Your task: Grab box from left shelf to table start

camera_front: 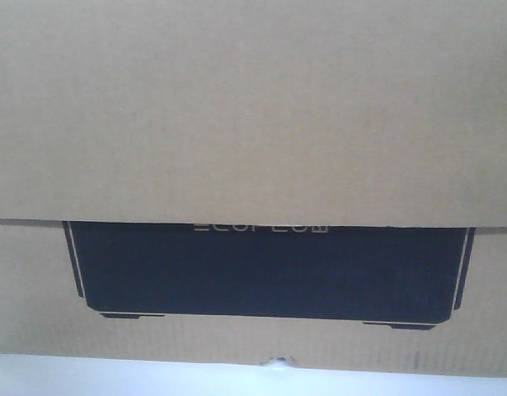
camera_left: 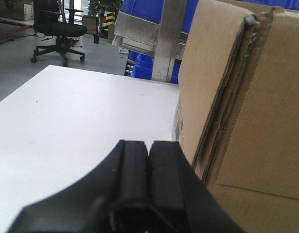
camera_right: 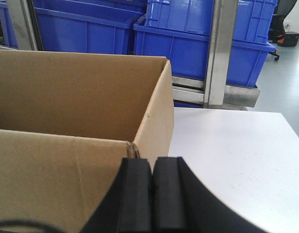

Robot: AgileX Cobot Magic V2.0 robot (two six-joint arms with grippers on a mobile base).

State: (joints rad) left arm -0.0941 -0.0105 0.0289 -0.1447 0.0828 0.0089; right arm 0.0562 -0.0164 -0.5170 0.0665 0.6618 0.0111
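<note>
Both grippers look pressed shut with nothing between the pads: the left gripper hangs low over the table, and the right gripper sits right at the near corner of the box. Only the right wrist view shows the box is open on top, with bare cardboard walls inside. Only the front view catches the black "ECOFLOW" panel and the little nick in the bottom edge, with a white strip under it. From the left wrist, the box's side wall and folded flap edge stand just right of the pads, close but apparently not touching. Plenty of bare white tabletop on the outer side of each gripper. Blue bins and silver shelf uprights sit behind the table's far edge.
</note>
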